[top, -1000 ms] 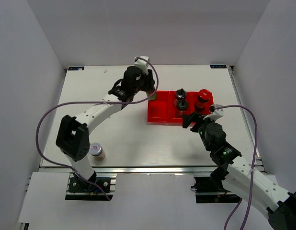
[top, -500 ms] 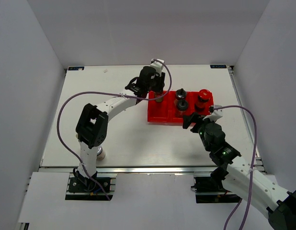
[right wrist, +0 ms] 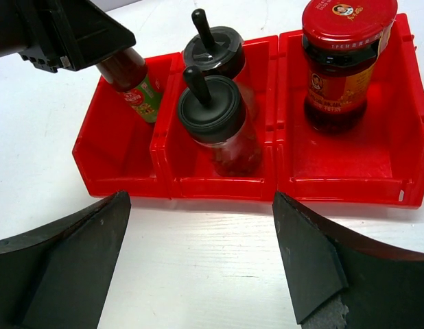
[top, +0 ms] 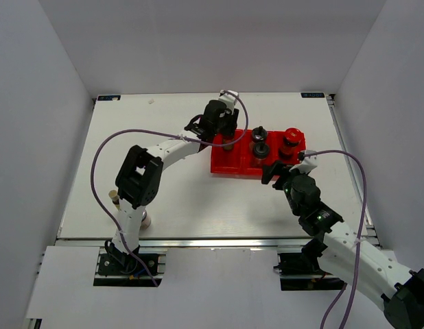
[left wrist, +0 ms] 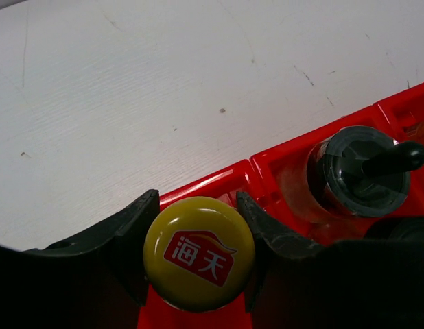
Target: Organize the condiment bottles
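Red tray [right wrist: 219,186], three compartments: right holds red-lidded jar [right wrist: 342,62]; middle holds near shaker [right wrist: 212,110] and far shaker [right wrist: 213,49] (both black-capped). Left gripper [left wrist: 197,229] clamped on cap end of yellow-capped sauce bottle [left wrist: 198,252]. Bottle tilted, base down in left compartment; floor contact, cannot tell. High grip likely keeps fingers clear of tray walls. Right gripper [right wrist: 198,233] spread wide, empty, over bench [left wrist: 130,103] at tray front. Silver-lidded jar [top: 145,220] outside tray, beside left arm base: not yet sorted.
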{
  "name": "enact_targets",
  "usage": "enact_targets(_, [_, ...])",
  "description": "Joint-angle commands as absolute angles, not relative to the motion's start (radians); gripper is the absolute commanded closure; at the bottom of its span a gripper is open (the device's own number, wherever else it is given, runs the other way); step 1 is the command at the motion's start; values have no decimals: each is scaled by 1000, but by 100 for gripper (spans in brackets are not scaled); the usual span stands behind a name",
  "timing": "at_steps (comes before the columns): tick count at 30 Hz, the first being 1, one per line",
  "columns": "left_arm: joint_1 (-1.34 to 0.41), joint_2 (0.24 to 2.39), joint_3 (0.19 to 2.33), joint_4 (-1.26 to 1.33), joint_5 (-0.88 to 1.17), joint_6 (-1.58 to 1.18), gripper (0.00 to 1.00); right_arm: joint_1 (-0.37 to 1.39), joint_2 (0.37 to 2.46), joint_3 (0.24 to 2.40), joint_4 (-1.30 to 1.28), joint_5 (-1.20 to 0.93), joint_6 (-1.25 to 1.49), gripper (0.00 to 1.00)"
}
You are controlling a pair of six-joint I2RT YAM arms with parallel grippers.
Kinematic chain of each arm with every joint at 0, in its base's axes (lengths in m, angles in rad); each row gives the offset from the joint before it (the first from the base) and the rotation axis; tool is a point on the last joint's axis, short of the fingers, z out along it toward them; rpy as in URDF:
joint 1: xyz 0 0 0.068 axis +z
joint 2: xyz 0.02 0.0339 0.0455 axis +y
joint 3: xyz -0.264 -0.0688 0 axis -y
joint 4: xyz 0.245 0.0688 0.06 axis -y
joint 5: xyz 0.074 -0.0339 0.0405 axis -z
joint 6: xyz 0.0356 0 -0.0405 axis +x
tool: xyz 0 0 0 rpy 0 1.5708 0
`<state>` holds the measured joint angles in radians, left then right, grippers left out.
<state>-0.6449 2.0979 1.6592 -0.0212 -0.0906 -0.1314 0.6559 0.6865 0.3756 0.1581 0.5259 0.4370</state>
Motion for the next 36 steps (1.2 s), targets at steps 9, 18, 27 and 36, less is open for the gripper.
enact_targets(9, [-653, 1984, 1646, 81, -126, -149, 32, 655, 686, 371, 196, 540, 419, 11])
enact_targets(18, [-653, 1815, 1557, -60, -186, -202, 2, 657, 710, 400, 176, 483, 368, 11])
enact_targets(27, [-653, 1530, 1451, -441, -385, -402, 2, 657, 719, 431, 150, 396, 310, 11])
enact_targets(36, [-653, 1105, 1171, -747, -512, -659, 2, 736, 848, 503, 160, 178, 178, 11])
